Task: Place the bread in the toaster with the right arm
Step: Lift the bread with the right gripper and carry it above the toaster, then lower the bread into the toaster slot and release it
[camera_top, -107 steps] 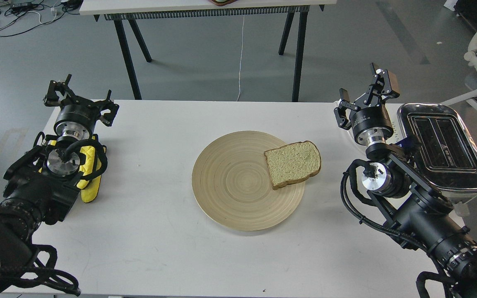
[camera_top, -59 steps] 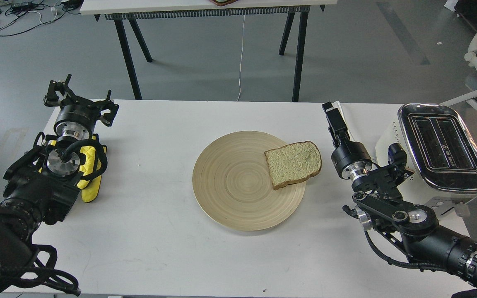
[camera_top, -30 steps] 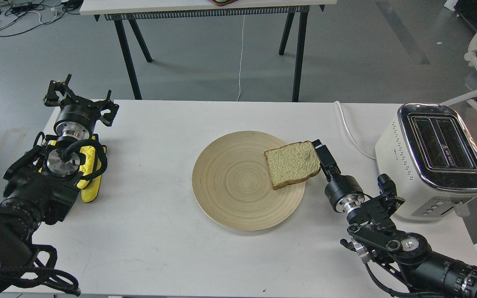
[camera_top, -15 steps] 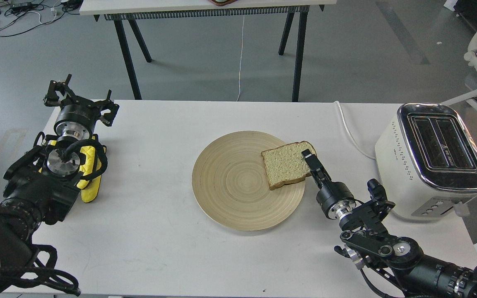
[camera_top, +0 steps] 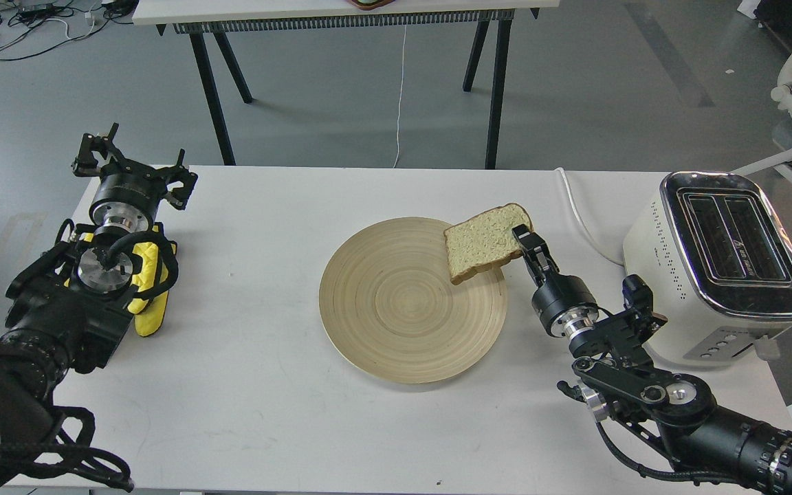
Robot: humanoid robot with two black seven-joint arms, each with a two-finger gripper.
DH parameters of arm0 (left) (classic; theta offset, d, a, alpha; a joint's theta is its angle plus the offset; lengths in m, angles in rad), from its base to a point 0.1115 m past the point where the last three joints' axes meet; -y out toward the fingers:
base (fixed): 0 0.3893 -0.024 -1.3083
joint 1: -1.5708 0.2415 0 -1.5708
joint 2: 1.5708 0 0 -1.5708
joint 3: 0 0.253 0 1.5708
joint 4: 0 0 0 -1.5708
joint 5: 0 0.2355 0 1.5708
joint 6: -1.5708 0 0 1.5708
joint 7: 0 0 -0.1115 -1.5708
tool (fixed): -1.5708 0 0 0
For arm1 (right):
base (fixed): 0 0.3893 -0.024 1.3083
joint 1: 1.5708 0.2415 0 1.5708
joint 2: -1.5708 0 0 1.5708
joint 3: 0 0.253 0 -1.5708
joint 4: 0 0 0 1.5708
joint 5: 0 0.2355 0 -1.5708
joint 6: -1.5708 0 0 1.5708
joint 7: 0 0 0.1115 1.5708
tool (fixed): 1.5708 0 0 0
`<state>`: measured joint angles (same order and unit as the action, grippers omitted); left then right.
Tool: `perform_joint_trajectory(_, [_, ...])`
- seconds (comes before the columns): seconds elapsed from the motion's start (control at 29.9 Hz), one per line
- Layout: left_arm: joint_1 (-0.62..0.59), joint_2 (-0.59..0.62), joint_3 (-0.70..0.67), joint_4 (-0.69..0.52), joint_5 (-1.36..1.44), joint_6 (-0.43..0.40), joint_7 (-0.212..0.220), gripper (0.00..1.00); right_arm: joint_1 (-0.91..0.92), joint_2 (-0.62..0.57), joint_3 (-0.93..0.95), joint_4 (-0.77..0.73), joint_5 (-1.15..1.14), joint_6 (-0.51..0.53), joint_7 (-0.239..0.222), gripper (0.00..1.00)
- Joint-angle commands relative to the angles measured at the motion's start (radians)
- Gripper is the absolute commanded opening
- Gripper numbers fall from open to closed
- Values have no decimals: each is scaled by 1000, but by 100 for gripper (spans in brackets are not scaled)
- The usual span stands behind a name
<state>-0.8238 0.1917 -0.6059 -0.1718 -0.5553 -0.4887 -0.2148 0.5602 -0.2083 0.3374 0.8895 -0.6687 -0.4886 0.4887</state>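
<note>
Bread pinched at its edge, raised over the plate rim

The right gripper (camera_top: 521, 238) has its fingers closed on the right edge of the bread (camera_top: 482, 242), which tilts above the wooden plate (camera_top: 396, 323), probably to free it for carrying to the toaster (camera_top: 650, 254) slots well to the right. The left gripper (camera_top: 128, 168) rests aside, fingers spread.

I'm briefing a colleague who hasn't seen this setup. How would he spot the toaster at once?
On the white table, look to the far right edge, right of the round wooden plate. The toaster is the cream-white box there, alone in having a shiny chrome top with two slots.
</note>
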Motion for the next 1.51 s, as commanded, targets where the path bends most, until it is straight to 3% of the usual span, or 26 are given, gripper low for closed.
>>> perform_joint_trajectory(0.0, [0,0,0,0,0,0,0,100,35,-112,86,92,0,0,0,3])
perform_joint_trajectory(0.33, [0,0,0,0,0,0,0,100,46,-664,219,341,1,0,0,2])
perform_joint_trajectory(0.57, [0,0,0,0,0,0,0,100,-57,-896,207,365,-14,0,0,2])
perform_joint_trajectory(0.87, [0,0,0,0,0,0,0,100,-105,-919,77,368,-15,0,0,2])
perform_joint_trajectory(1.47, [0,0,0,0,0,0,0,100,-120,-953,12,494,-15,0,0,2])
